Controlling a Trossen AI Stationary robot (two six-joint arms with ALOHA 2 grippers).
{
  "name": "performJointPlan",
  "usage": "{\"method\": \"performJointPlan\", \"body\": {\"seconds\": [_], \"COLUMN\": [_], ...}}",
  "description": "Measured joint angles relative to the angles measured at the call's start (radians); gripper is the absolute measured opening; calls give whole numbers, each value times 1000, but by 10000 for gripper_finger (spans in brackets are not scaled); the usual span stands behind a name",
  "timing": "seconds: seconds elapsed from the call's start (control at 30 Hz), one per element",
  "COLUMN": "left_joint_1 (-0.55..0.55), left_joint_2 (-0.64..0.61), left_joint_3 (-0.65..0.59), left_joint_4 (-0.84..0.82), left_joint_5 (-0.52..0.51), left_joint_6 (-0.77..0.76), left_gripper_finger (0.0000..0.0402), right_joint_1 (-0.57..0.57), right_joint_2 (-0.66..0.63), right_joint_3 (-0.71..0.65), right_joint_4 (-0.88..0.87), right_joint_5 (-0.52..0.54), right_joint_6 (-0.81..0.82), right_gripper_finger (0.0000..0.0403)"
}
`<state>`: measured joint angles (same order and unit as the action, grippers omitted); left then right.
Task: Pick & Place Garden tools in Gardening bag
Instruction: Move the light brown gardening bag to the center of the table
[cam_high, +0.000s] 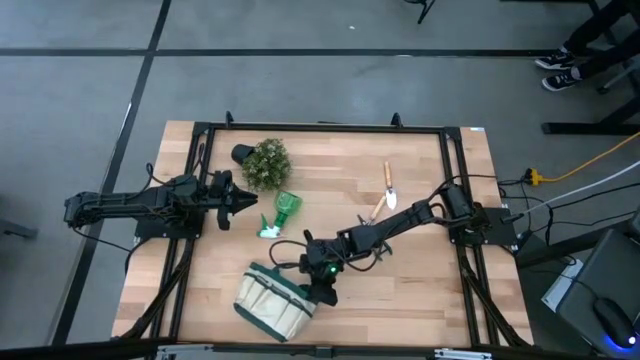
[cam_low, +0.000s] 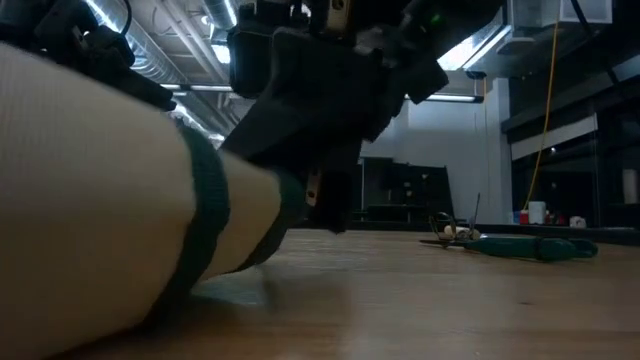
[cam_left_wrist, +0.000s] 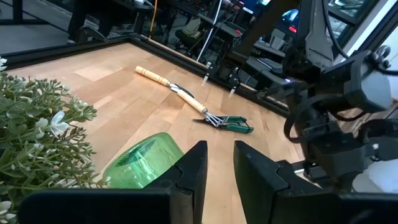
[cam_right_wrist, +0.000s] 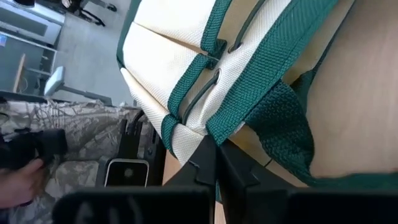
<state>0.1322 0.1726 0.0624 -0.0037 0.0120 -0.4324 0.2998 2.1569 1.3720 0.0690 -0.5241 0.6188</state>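
Observation:
The beige gardening bag (cam_high: 268, 305) with dark green trim lies on its side near the table's front edge; it also shows in the low view (cam_low: 100, 180). My right gripper (cam_high: 322, 292) is shut at the bag's open end. My left gripper (cam_high: 252, 203) hovers open and empty beside the green-and-white plastic piece (cam_high: 283, 212), which lies on the table just ahead of its fingers (cam_left_wrist: 143, 165). The wooden-handled tool (cam_high: 389, 183) and the pruning shears (cam_high: 372, 213) lie flat on the table right of centre. My right gripper has its shut fingers on the green trim (cam_right_wrist: 214, 127) at the bag's open end. The fingers hide the place where they meet it, so I cannot tell how many layers they have. They come slanting down from the table's right. The bag lies on its side on the table.
A bushy green plant (cam_high: 266, 163) in a black pot lies on its side at the left, close to my left gripper. A dark frame (cam_high: 320, 128) runs around the tabletop. The wooden-handled tool (cam_left_wrist: 163, 79) and the shears (cam_left_wrist: 227, 122) lie end to end.

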Motion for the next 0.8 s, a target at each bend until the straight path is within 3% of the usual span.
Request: {"method": "performJointPlan", "body": {"seconds": [0.2, 0.37, 0.8], "left_joint_1": [0, 0, 0], "left_joint_2": [0, 0, 0], "left_joint_3": [0, 0, 0], "left_joint_4": [0, 0, -1], "left_joint_5": [0, 0, 0], "left_joint_6": [0, 0, 0], "left_gripper_finger": [72, 72, 72], "right_joint_1": [-18, -39, -96], "right_joint_2": [-88, -180, -453], "right_joint_3": [0, 0, 0], "right_joint_4": [-181, -408, -945], "right_joint_5": [34, 155, 725], "right_joint_6": [-106, -207, -359], "right_gripper_finger": [2, 1, 1]}}
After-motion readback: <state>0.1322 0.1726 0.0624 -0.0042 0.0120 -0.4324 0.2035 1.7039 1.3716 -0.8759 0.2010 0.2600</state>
